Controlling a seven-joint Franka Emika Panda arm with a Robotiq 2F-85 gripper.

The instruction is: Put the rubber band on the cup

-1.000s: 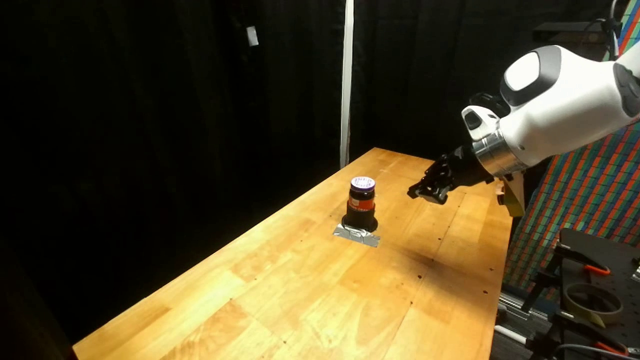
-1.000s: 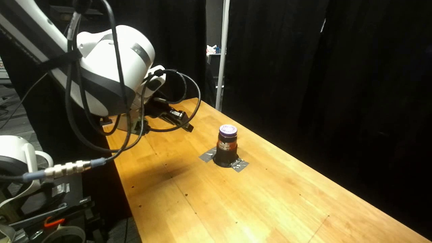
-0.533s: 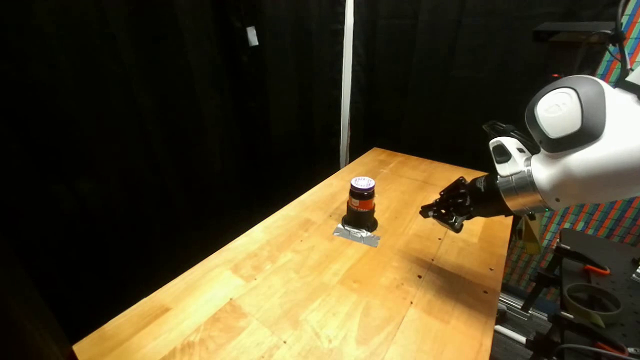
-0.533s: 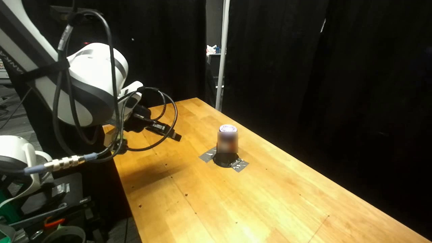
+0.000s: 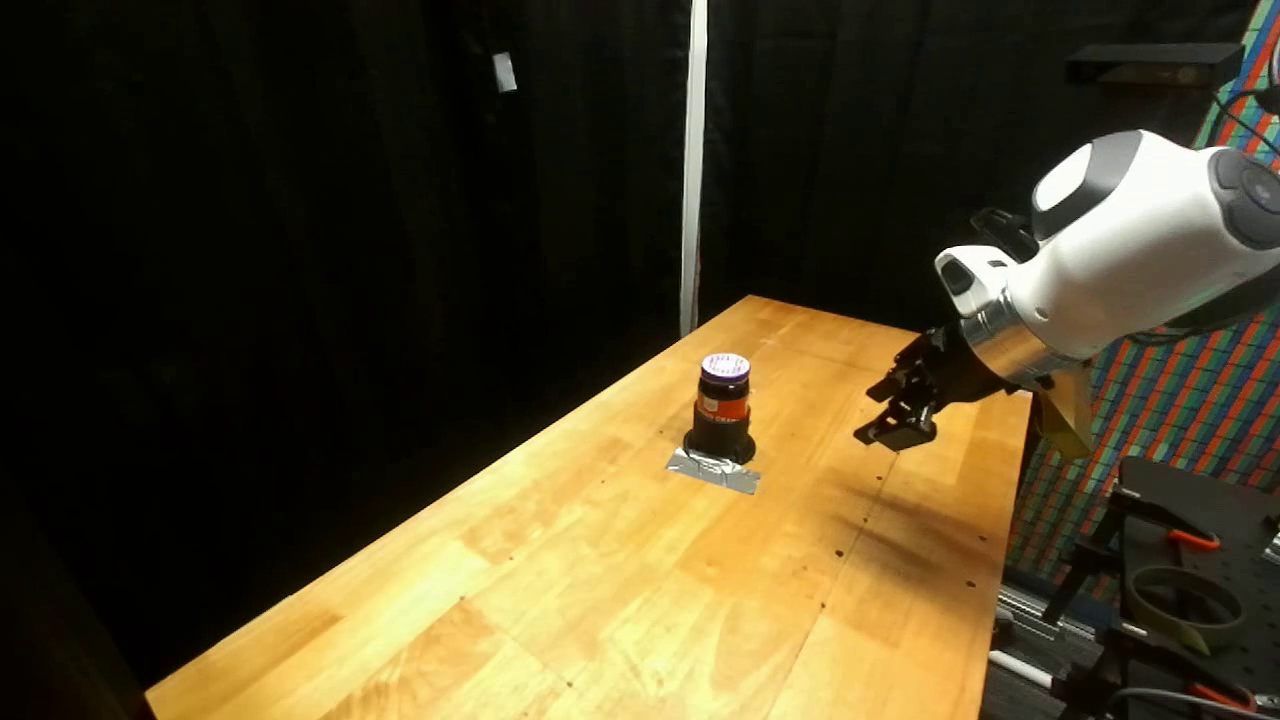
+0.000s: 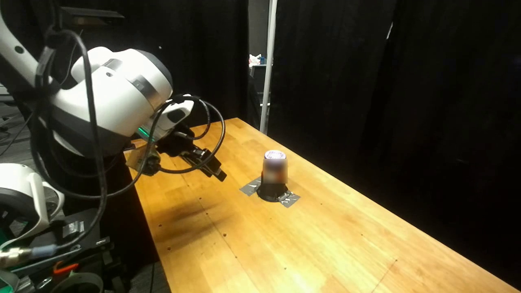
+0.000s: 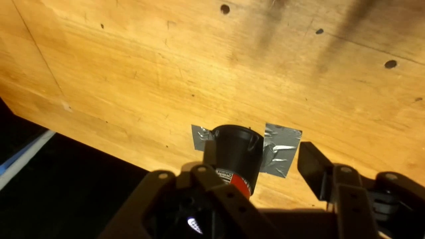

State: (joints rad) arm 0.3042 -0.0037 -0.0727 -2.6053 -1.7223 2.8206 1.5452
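Observation:
The cup (image 5: 722, 410), a short dark cylinder with an orange-red band of label and a purple-and-white lid, stands upright on the wooden table in both exterior views; its middle is blurred in an exterior view (image 6: 272, 192). My gripper (image 5: 872, 414) hangs above the table to one side of the cup, apart from it, tilted downward. In the wrist view its fingers (image 7: 313, 169) are spread wide with nothing between them, and the cup (image 7: 237, 149) shows beyond, partly covered by a finger. The rubber band is out of view or hidden.
Silver tape (image 7: 280, 149) fixes the cup's black base to the wooden table (image 5: 600, 600). Along the table's side stands a dark cart (image 5: 1200, 510) with a tape roll (image 5: 1185, 605) and tools. A black cable (image 6: 224, 134) loops around the wrist. Black curtains hang behind.
The jaws have gone from shut to open. My gripper has come lower and a little farther from the cup, and the wrist has tilted. The cup has not moved.

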